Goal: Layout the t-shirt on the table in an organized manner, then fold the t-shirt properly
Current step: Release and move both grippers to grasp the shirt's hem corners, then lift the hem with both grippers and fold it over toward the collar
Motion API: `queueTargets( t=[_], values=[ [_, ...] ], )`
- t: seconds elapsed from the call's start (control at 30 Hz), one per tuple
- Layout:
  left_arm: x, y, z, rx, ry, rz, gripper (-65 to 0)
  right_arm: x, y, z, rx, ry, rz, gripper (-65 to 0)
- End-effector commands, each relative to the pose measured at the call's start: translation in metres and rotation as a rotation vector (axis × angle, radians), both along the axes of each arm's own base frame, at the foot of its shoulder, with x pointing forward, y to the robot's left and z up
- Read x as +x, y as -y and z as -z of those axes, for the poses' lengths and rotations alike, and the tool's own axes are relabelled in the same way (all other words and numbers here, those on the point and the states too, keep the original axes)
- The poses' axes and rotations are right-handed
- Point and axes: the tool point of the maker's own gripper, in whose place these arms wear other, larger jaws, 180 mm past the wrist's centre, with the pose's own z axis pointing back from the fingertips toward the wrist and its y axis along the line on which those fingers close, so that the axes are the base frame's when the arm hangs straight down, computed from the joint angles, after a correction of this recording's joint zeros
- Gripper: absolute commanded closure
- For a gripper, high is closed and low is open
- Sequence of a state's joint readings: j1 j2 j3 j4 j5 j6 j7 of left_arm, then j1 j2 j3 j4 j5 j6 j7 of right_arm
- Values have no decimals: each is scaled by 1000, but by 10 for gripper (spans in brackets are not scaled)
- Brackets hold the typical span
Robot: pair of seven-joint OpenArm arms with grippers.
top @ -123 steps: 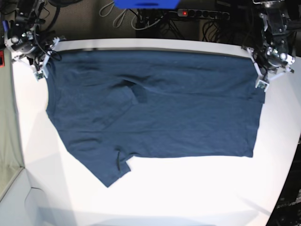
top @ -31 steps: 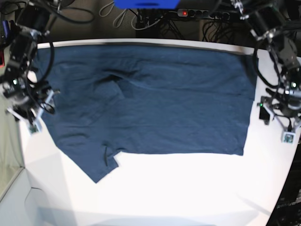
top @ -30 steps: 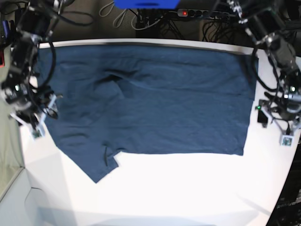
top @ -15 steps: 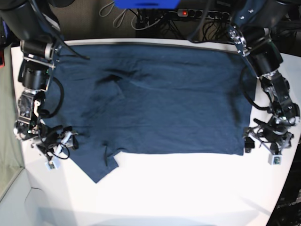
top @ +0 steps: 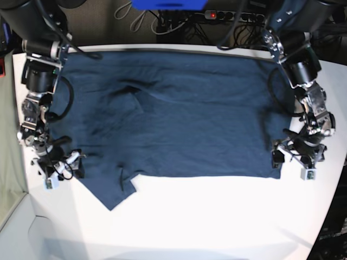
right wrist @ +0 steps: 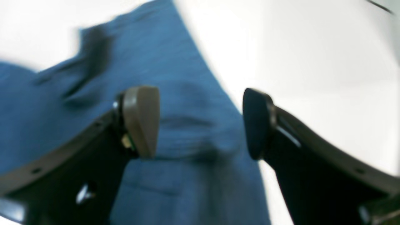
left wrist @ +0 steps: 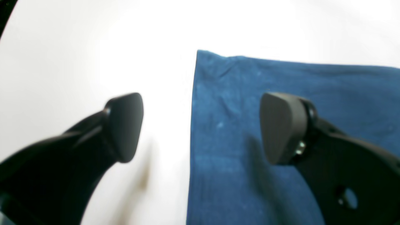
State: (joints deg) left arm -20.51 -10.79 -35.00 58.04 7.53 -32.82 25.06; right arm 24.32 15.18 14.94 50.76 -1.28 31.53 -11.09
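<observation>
The dark navy t-shirt (top: 190,119) lies spread flat on the white table (top: 217,222), one sleeve (top: 116,192) pointing to the near left. My left gripper (top: 291,162) is open at the shirt's near right corner. In the left wrist view it (left wrist: 201,126) straddles the t-shirt's (left wrist: 343,93) side edge, one finger over bare table (left wrist: 78,47), the other over cloth. My right gripper (top: 62,172) is open at the shirt's left edge, just above the sleeve. In the right wrist view it (right wrist: 200,122) hangs over the t-shirt (right wrist: 187,93), its right finger at the cloth's edge beside the table (right wrist: 312,62).
A power strip (top: 233,15) with a red light, loose cables and a blue object (top: 168,4) lie beyond the table's far edge. The table's edge curves in at the right (top: 333,206) and at the near left (top: 32,216).
Both arms have come forward along the shirt's side edges to its near corners and lowered toward the cloth. Both grippers have opened. Over the last second the shirt has not moved.
</observation>
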Motion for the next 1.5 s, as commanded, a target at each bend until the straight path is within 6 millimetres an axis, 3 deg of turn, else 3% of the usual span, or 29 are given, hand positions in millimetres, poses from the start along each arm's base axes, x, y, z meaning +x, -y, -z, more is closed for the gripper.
queueTargets(
  t=[0.0,0.17,0.3,0.5,0.73,0.8,0.93,1.03,1.2,1.47],
  values=[
    [15,-8,-28,12,93,-8,-568,11,10,-24,-3,88,26,-420],
    [16,-7,-29,10,102,-7,-568,11,42,-29,-47,160,210,-422],
    [16,-6,-26,5,97,-8,-568,9,43,-21,-39,141,216,-422],
    [12,-4,-12,-17,62,-9,-568,3,44,31,32,-16,251,-422],
    [12,-9,-14,-8,64,-12,-568,3,49,35,36,-32,262,-418],
    [18,-12,-23,-2,82,-14,-568,3,49,35,36,-32,262,-412],
    [21,-14,-26,-2,87,-16,-568,2,48,37,34,-39,259,-317],
    [34,-10,-31,-28,94,-15,-568,1,44,40,27,-50,245,-194],
    [38,-4,-19,-71,62,-14,-568,-7,36,52,11,-85,216,-20],
    [38,9,14,-48,-41,25,-568,-15,36,61,9,-104,217,0]
  ],
)
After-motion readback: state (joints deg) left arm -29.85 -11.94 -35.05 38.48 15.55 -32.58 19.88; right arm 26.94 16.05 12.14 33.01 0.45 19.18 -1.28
